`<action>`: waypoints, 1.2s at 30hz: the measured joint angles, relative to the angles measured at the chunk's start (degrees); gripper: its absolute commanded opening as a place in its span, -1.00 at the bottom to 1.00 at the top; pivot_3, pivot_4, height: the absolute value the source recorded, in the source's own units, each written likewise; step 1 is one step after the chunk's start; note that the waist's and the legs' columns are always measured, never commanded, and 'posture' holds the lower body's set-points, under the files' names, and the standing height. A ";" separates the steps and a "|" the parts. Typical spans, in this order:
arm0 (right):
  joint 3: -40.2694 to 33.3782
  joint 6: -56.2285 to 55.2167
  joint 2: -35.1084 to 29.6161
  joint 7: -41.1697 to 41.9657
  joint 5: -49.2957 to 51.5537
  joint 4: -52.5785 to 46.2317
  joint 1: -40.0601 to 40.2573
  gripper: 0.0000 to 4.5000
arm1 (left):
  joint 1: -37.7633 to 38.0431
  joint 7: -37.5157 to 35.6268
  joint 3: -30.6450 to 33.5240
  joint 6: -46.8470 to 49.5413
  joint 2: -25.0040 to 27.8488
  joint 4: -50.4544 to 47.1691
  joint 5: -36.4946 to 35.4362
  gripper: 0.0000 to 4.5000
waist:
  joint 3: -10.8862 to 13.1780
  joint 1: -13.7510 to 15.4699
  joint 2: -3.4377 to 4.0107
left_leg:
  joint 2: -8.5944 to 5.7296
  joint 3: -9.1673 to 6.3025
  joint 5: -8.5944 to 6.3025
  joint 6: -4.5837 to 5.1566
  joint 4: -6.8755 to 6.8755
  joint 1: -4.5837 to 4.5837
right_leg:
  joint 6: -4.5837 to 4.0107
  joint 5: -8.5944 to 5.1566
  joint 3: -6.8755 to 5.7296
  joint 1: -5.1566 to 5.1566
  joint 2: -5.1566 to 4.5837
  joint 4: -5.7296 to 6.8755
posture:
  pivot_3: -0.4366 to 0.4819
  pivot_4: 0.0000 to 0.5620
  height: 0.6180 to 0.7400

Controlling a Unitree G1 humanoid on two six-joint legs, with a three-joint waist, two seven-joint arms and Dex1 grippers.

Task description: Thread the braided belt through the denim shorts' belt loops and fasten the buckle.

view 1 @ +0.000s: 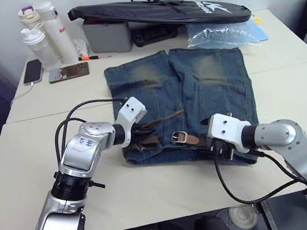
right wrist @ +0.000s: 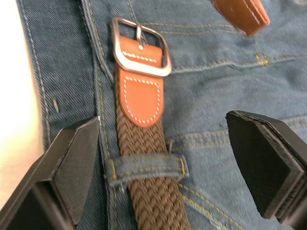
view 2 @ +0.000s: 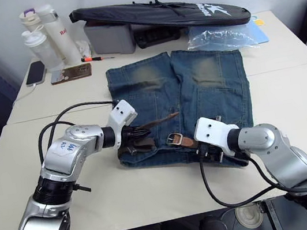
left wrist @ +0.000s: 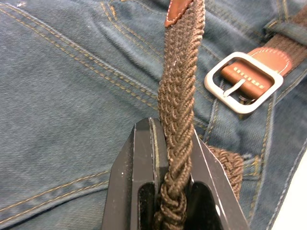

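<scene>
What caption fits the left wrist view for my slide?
Left gripper clamps the braided belt above the denim shorts, near the open buckle.

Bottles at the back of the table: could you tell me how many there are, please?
3, clustered at the table's far left corner: a purple-capped bottle, a tall white bottle, and a clear bottle in front.

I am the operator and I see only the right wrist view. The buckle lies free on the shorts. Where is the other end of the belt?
Observer: The left gripper is shut on the braided belt, just behind its leather tip.
Operator: Has the tip reached the buckle?
Observer: No, the buckle lies apart from it.
Operator: What is beyond the shorts?
Observer: A long black bag and bottles.
</scene>
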 measured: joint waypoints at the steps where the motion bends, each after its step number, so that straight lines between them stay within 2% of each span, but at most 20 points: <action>1: 0.13 0.60 0.60 -0.25 0.00 -0.61 0.01 0.98 | 0.01 0.07 0.15 0.66 0.06 -0.55 -0.31 -1.00 | -0.03 -0.08 0.07 | 0.03 -0.03 0.15 -0.14 0.07 0.09 | 0.28 0.14 0.37 -0.31 0.12 0.17 | -0.05 -0.47 1.00; 2: 0.76 1.01 1.30 -0.50 0.00 -1.04 0.01 0.98 | 0.01 0.10 0.27 1.20 0.11 -0.85 -0.62 -1.00 | -0.04 0.32 0.08 | 0.05 -0.36 0.12 -0.20 0.21 -0.06 | 0.27 0.14 0.87 -0.27 0.36 -0.01 | -0.05 -0.47 1.00; 5: 2.97 1.65 2.66 -1.31 -0.53 -1.33 0.11 0.98 | -0.01 0.22 0.48 2.24 0.08 -1.59 -1.53 -1.00 | -0.03 1.40 0.10 | 0.10 -0.31 0.12 -0.25 0.35 -0.11 | 0.27 0.14 1.25 -0.28 0.59 -0.19 | -0.05 -0.47 1.00; 10: 6.26 0.77 3.08 -4.21 -5.13 0.29 0.09 0.98 | -0.07 0.69 0.53 3.23 0.27 -1.76 -1.99 -1.00 | -0.03 1.55 0.11 | 0.20 -0.10 0.11 -0.30 0.26 -0.08 | 0.28 0.14 2.22 -0.54 0.91 -0.14 | -0.05 -0.47 1.00; 20: 6.28 -1.57 5.22 -8.59 -8.72 2.44 -0.12 0.98 | -0.09 1.49 0.55 4.32 0.28 -3.50 -2.24 -1.00 | -0.02 1.85 0.11 | 0.54 0.43 0.07 -0.43 0.28 -0.08 | 0.27 0.15 3.58 -1.01 1.49 -0.07 | -0.05 -0.47 1.00; 23: 6.28 -1.71 6.44 -9.29 -9.53 2.80 -0.07 0.64 | -0.09 2.24 0.68 4.36 -0.45 -3.48 -2.41 -1.00 | -0.03 2.21 0.11 | 0.55 0.52 0.07 -0.44 0.28 -0.07 | 0.27 0.15 3.87 -1.09 1.53 -0.05 | -0.05 -0.47 1.00; 26: 6.28 -1.69 7.08 -9.78 -9.73 2.83 0.71 0.04 | -0.11 2.76 0.64 4.18 -1.26 -3.41 -2.38 -1.00 | -0.03 2.55 0.11 | 0.56 0.56 0.06 -0.45 0.27 -0.07 | 0.27 0.15 3.94 -1.13 1.54 -0.04 | -0.05 -0.47 1.00; 27: 6.28 -1.59 7.28 -9.99 -9.79 2.83 0.94 0.04 | -0.17 2.99 0.66 4.16 -1.61 -3.32 -2.38 -1.00 | -0.03 2.61 0.11 | 0.56 0.57 0.06 -0.45 0.27 -0.07 | 0.27 0.15 3.95 -1.13 1.54 -0.04 | -0.05 -0.47 1.00; 28: 6.26 -1.35 7.61 -10.39 -9.93 2.90 1.12 -0.23 | -0.36 3.57 0.84 4.16 -2.31 -3.05 -2.31 -1.00 | -0.03 2.66 0.11 | 0.56 0.58 0.06 -0.45 0.27 -0.06 | 0.27 0.15 3.97 -1.13 1.54 -0.04 | -0.05 -0.47 1.00; 29: 5.03 1.32 10.95 -12.79 -9.94 3.21 1.45 -0.39 | -1.27 6.55 2.49 4.23 -6.50 -2.59 -2.33 -1.00 | -0.02 2.88 0.10 | 0.55 0.56 0.06 -0.45 0.34 -0.08 | 0.27 0.15 4.06 -1.11 1.57 -0.03 | -0.05 -0.47 1.00; 30: 4.77 1.59 11.29 -13.17 -9.95 3.27 1.45 -0.48 | -1.37 6.78 2.51 4.23 -6.74 -2.59 -2.34 -1.00 | -0.02 2.87 0.10 | 0.54 0.57 0.06 -0.45 0.34 -0.07 | 0.27 0.15 4.08 -1.11 1.57 -0.03 | -0.05 -0.47 1.00; 32: 2.22 3.77 13.06 -14.43 -9.29 3.36 1.98 -0.88 | -1.49 8.22 3.18 4.52 -7.53 -2.58 -2.35 -1.00 | -0.03 2.83 0.11 | 0.55 0.61 0.04 -0.47 0.31 -0.06 | 0.27 0.15 4.12 -1.13 1.57 -0.01 | -0.05 -0.47 1.00; 33: 0.85 4.78 14.21 -14.85 -8.57 3.34 2.26 -0.99 | -1.48 8.93 3.82 4.84 -7.96 -2.54 -2.35 -1.00 | -0.03 2.81 0.11 | 0.56 0.61 0.03 -0.50 0.30 -0.06 | 0.27 0.15 4.12 -1.16 1.59 0.00 | -0.05 -0.47 1.00; 36: -2.72 7.24 17.95 -16.06 -5.82 3.33 2.67 -0.98 | -1.48 10.09 4.50 5.54 -8.33 -2.50 -2.39 -1.00 | -0.03 2.76 0.12 | 0.60 0.62 0.00 -0.54 0.28 -0.04 | 0.27 0.15 4.12 -1.18 1.63 0.14 | -0.05 -0.47 1.00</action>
